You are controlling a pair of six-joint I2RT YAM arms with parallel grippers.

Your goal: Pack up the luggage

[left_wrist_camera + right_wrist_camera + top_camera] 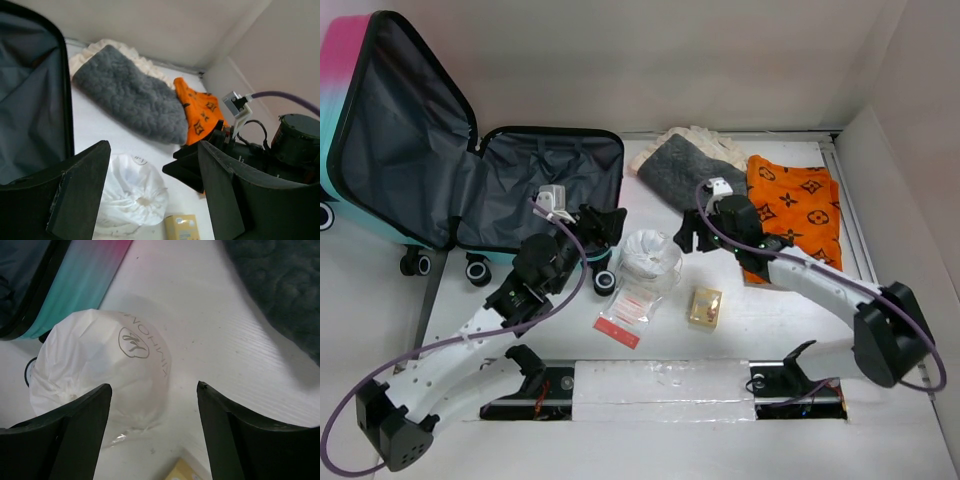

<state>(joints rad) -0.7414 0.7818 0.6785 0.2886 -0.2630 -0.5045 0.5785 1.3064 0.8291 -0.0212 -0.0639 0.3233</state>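
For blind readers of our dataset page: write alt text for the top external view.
A pink-and-teal suitcase sits open and empty at rear left, while two robot arms hold the left gripper and right gripper, both open, either side of a white bag in the middle. Nearby lie a grey fleece item, an orange patterned cloth, a yellow box and a clear packet.

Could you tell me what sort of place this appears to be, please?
Probably a robotics lab cell: a white table boxed by plain white walls, the left arm and right arm bolted at its near edge, the open luggage staged for packing.
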